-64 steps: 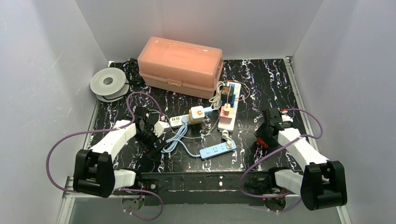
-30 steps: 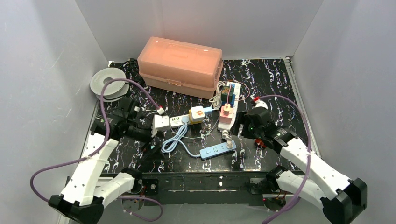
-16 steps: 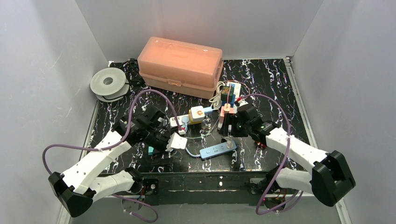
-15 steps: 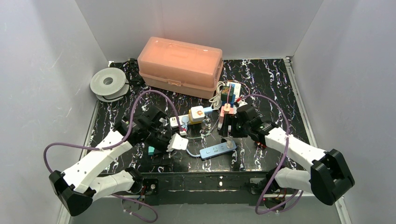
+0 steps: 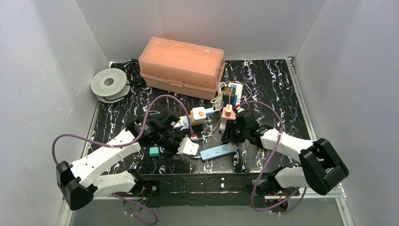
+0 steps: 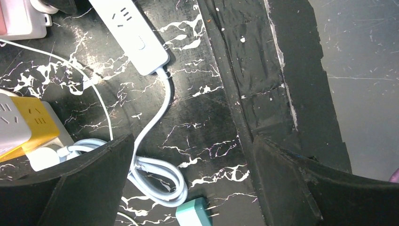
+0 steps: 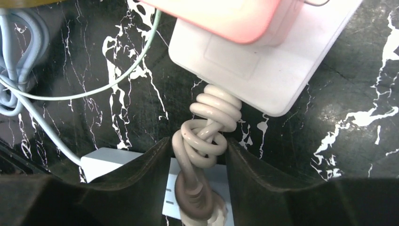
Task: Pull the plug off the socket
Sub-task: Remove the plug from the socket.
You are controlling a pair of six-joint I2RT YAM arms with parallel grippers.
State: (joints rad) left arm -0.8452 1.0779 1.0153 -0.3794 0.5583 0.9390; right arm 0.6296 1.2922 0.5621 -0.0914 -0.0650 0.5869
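Note:
A cream plug with a knotted cream cord stands in the pale blue power strip, which also shows in the right wrist view. The cord runs up to a white power strip. My right gripper is straight over the plug. In the right wrist view its two fingers press the cord knot from both sides, just above the plug. My left gripper is open and empty, low over the table left of the blue strip; its wrist view shows that strip's end.
A pink adapter sits on the white strip. A yellow cube socket, a looped light-blue cable and a loose teal plug lie near the left gripper. An orange box and a grey spool stand at the back.
Both arms have swung in from the sides to the middle. My right gripper came down over the plug and its cord. My left gripper moved right and nearer the front edge.

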